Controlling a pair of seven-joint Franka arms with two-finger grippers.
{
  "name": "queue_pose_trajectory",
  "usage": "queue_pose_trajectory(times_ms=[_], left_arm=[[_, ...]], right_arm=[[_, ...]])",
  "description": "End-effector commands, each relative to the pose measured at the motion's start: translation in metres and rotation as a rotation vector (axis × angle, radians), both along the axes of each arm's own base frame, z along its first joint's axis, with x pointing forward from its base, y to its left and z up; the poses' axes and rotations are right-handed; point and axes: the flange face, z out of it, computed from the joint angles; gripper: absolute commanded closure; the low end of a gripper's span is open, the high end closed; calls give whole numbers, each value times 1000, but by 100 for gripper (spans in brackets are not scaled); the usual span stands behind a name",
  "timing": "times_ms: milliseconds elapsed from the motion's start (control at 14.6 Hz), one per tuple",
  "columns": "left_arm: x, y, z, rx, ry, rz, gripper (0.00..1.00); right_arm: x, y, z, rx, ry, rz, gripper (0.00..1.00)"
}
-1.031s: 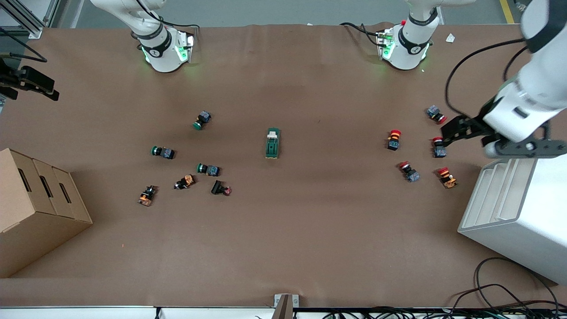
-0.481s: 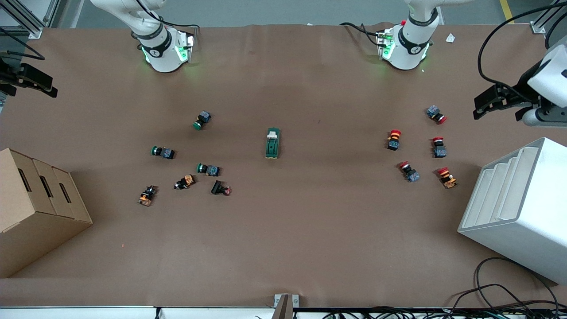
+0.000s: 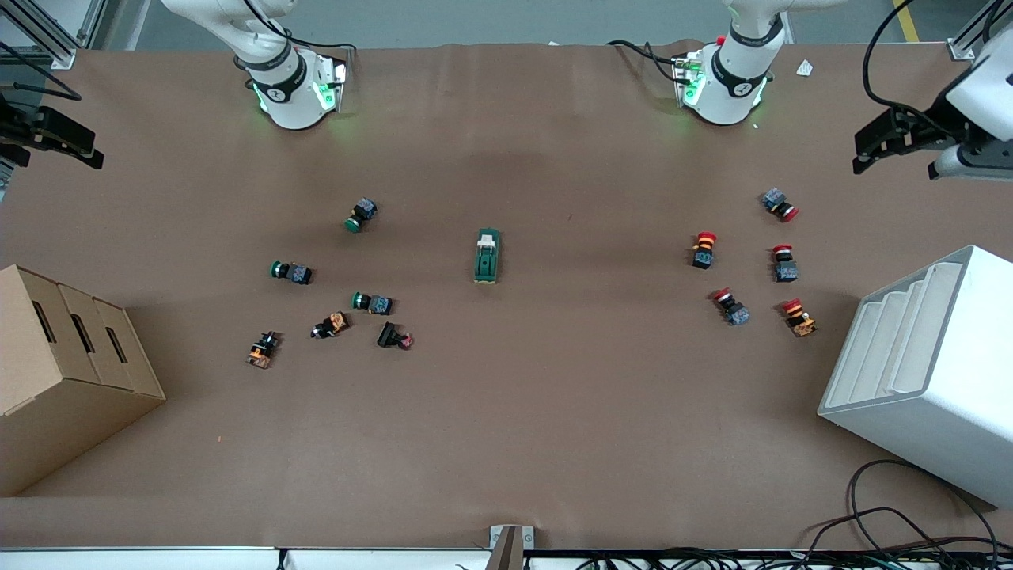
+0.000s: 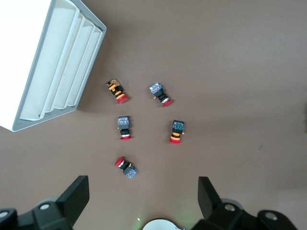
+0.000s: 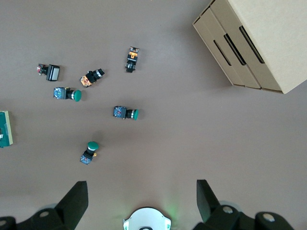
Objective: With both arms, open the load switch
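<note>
Left gripper (image 3: 866, 150), fingers spread wide and empty, raised over the counter (image 3: 554, 412) edge at the left arm's end, above the patch between the left arm's base and the white stepped bin (image 3: 926, 380). In the left wrist view, same gripper (image 4: 144, 199) open, with five red-capped push buttons (image 4: 123, 128) on the brown surface below. Right gripper (image 3: 59, 142), likewise wide and empty, raised over the counter edge at the right arm's end; in the right wrist view (image 5: 142, 199), open above the green and orange buttons.

Load switch (image 3: 487, 256) flat near the counter's middle, between the two button groups, well apart from both grippers, white lever end toward the bases. Only an edge of it in the right wrist view (image 5: 5, 128).

Progress, as judged: nothing begun on the switch; neither gripper near it, lever untouched. Remaining: approach by both arms, bracing of the body, lifting of the lever.

Count: one load switch; five red-capped buttons; three green-capped buttons (image 3: 291, 272); two orange-bodied buttons (image 3: 262, 349); one black piece with a reddish tip (image 3: 394, 337); one cardboard box (image 3: 67, 372); one white bin.
</note>
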Motion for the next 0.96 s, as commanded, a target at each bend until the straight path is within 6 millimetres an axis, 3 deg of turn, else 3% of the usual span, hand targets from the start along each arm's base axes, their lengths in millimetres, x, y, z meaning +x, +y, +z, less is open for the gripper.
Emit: queue_pose_trajectory(times_ms=[0, 344, 893], left_arm=[[-11, -3, 4, -20, 2, -17, 0], [-16, -8, 7, -59, -1, -7, 0], [-5, -4, 10, -61, -10, -12, 0]], right_arm=[[-8, 2, 1, 3, -27, 11, 0], [-6, 0, 2, 24, -48, 4, 0], [-6, 5, 3, 28, -51, 23, 0]])
